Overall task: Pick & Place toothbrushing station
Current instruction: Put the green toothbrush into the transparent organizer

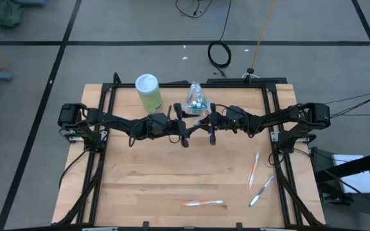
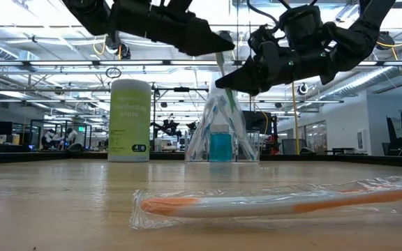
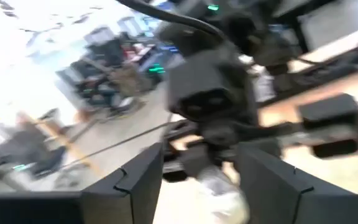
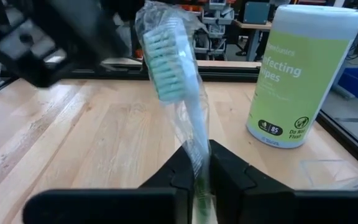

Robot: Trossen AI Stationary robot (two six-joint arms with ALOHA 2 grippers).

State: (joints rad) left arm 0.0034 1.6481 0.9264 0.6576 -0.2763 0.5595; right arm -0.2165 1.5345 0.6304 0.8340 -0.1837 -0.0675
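Both arms meet over the far-middle of the wooden table (image 1: pixel 172 173), raised above the surface.

Right gripper (image 4: pixel 197 171): fingers pinched together on the handle of a green toothbrush (image 4: pixel 173 74) in a clear wrapper. Brush stands up between the fingers, pale green bristle head uppermost. In the low view the same wrapped brush hangs from the right gripper (image 2: pixel 246 80) above the clear plastic holder.

Left gripper (image 3: pixel 197 174): fingers apart, nothing between the tips that I can make out. Its wrist view is blurred; it looks across at the other arm's dark body. In the high view the left gripper (image 1: pixel 184 138) sits just beside the right one (image 1: pixel 212 136), both close to the holder.

Clear plastic holder (image 2: pixel 218 136): upright at the far-middle of the table, between the two grippers in the high view (image 1: pixel 196 99). Holds toothbrushes and something blue low down; contents otherwise too small to sort.

Wipes canister (image 4: pixel 297 74): pale green, white lid, standing left of the holder in the high view. Label partly readable: "...fecting ...ipes", a dark badge reading "85", and a round mark with "Do Not Flush".

Loose on the table, well apart from the grippers:
- orange-and-white wrapped toothbrush (image 1: pixel 203 203) near the front edge, lying flat; fills the low view foreground (image 2: pixel 257 203).
- orange-handled toothbrush (image 1: pixel 254 168) toward the right side.
- a pale toothbrush (image 1: pixel 261 191) just below it, angled.
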